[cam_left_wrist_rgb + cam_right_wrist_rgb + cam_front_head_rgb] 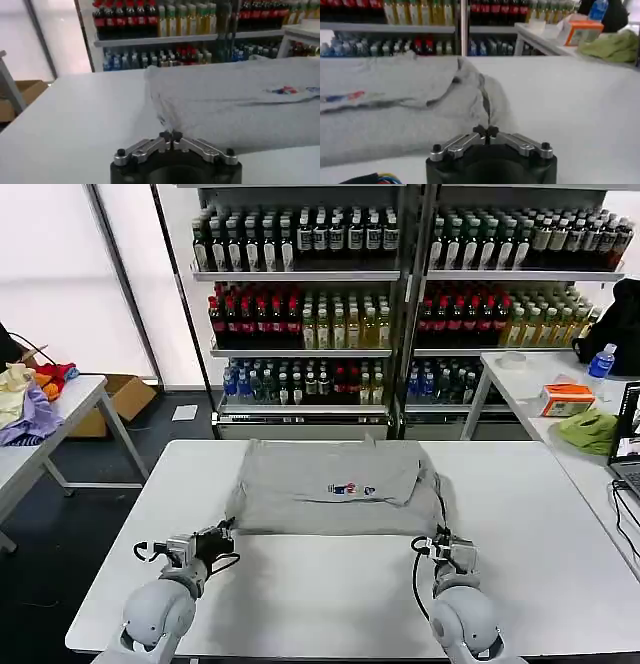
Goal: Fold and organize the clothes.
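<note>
Shirt (335,484) lies flat mid-table (540,514), partly folded: sleeves and sides turned in, chest print (348,489) facing up, near hem running straight across in front of me. That square lie suits a two-handed pull on the hem; I judge that is why both my arms sit at its two near corners.

Left gripper (222,536): at the shirt's near left corner. In the left wrist view the fingertips (171,136) are pressed together, tips meeting right at the cloth edge. A thin bit of fabric may be caught between them; I cannot confirm it, the tips sit against the hem and no cloth visibly rises with them.

Right gripper (441,540): at the near right corner, by the bunched fold where the side is tucked in. Fingertips (486,132) likewise closed on each other, touching or just at the hem below the dark crease. Again no clear pinch visible.

Both arms are low, wrists resting close over the table, set level with each other across the hem.

Judgement: fold about halfway; the next step looks like dragging the whole shirt closer to me by the near hem. Risk: a shallow grip on one corner slips and the fold skews.

Shelves of bottles (300,244) stand behind; other cloth (588,429) on the side table is not mine to handle.
</note>
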